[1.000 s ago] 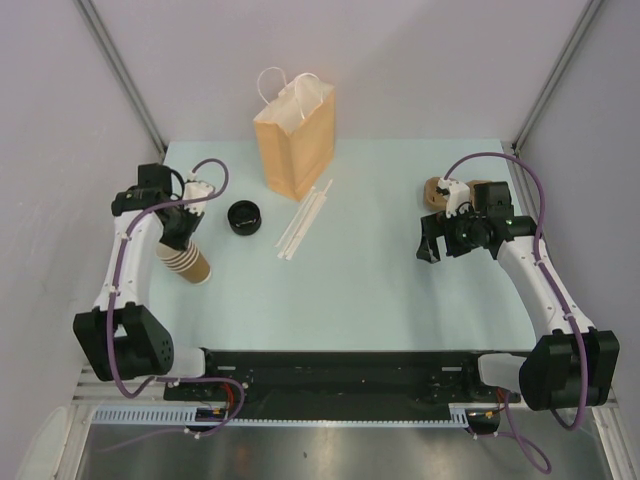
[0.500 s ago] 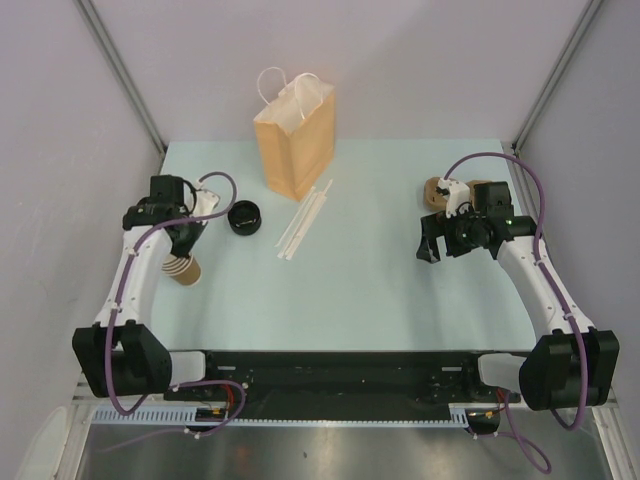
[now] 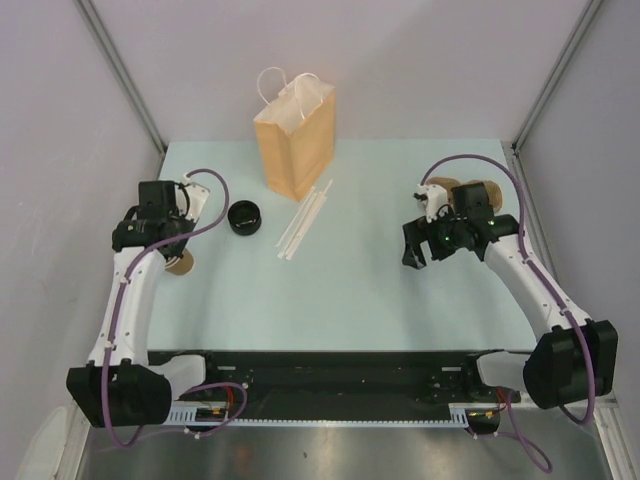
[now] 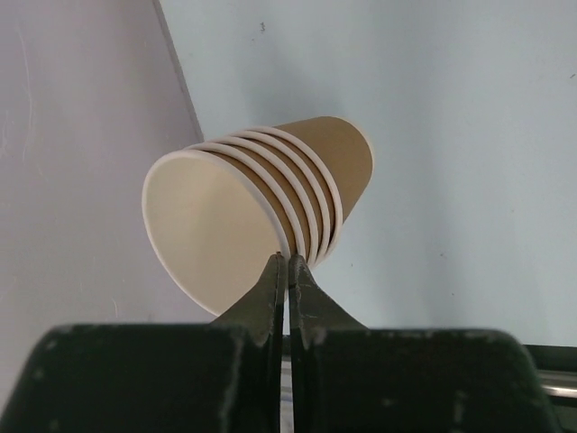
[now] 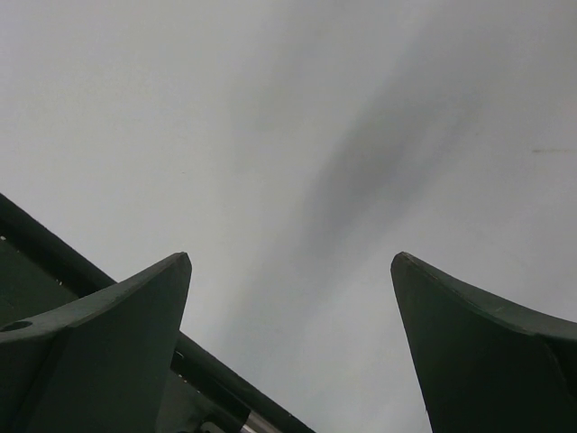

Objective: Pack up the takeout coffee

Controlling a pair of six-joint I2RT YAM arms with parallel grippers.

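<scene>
The left arm has swung outward at the left of the frame, so its wrist now covers most of the stack of nested lidless tan paper cups [image 4: 311, 180]. The left gripper [image 4: 288, 263] has its fingers pressed together at the stack's rim; paper is pinched between them. The right gripper [image 3: 416, 256], fingers wide apart and empty, has shifted toward frame centre. Judgement: packing has not begun. The brown paper carrier bag [image 3: 296, 140] stands upright at upper centre. The brown two-lobed cup [image 3: 487, 190] carrier sits at upper right behind the right wrist, ungripped. It is partly hidden, but its long axis runs roughly across the frame.
</scene>
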